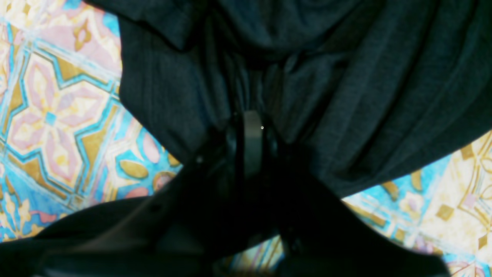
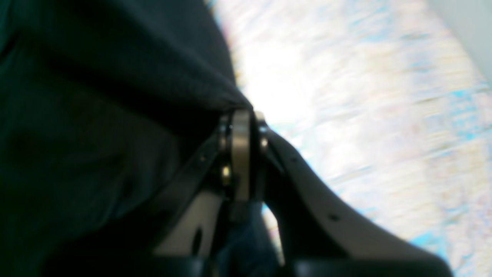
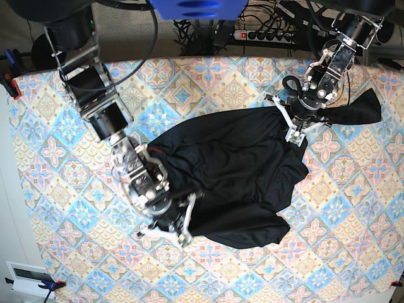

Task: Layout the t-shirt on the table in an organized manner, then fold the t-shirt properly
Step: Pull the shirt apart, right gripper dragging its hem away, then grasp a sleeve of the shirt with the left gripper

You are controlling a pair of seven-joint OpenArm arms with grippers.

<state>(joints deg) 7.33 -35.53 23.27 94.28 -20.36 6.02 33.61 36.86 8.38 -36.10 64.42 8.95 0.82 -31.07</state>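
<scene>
Because the plain black soft-fabric t-shirt (image 3: 240, 183) lies crumpled mid-surface on the tile-patterned cloth-covered surface (image 3: 57, 158), limp and light (it will sag between holds), both the left tool (image 1: 251, 127) and right tool (image 2: 242, 123) stand pressed together, pinching its bunched edges, where hems or shoulder seams would probably serve better.

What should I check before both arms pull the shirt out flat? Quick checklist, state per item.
1. left gripper shut on t-shirt: ok.
2. right gripper shut on cloth edge: ok.
3. Shirt laid flat: not ok, bunched with folds in the base view.
4. Shirt fully on the table: ok.
5. Grips at matching points such as shoulders or hem: cannot tell.
6. Right wrist view sharp: not ok, blurred.
</scene>
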